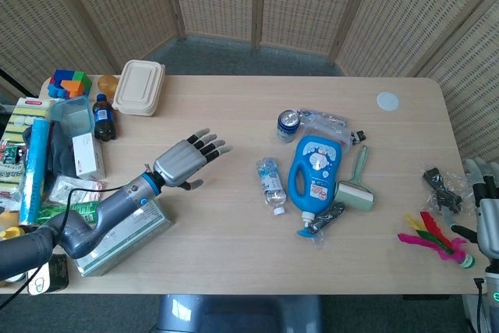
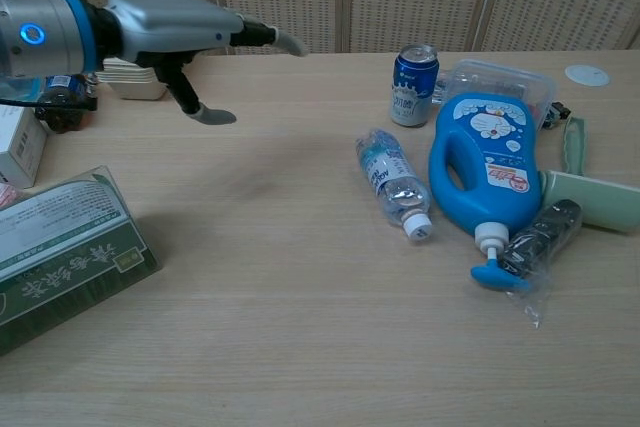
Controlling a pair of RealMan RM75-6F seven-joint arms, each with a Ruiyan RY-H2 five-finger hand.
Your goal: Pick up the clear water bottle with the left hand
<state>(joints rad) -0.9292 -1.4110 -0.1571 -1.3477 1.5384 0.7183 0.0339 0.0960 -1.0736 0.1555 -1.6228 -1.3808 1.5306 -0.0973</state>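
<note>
Mid-tabletop (image 1: 218, 216), left hand (image 1: 185, 160) is hovering, fingers (image 1: 212, 146) spread, empty. Water bottle (image 1: 270, 182) is lying just beside the blue jug (image 1: 313, 175). Risk: probably rolling away under a shallow grasp.

right hand (image 1: 487, 212) half off the head view's right edge, missing from chest view | green box (image 2: 60, 252) clipped at chest view's left edge | bottle (image 2: 393, 181) label too small to read

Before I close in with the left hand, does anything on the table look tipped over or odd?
The clear water bottle lies on its side, cap toward the table's near edge, close beside the blue detergent jug, also lying flat. No spill is visible.
</note>
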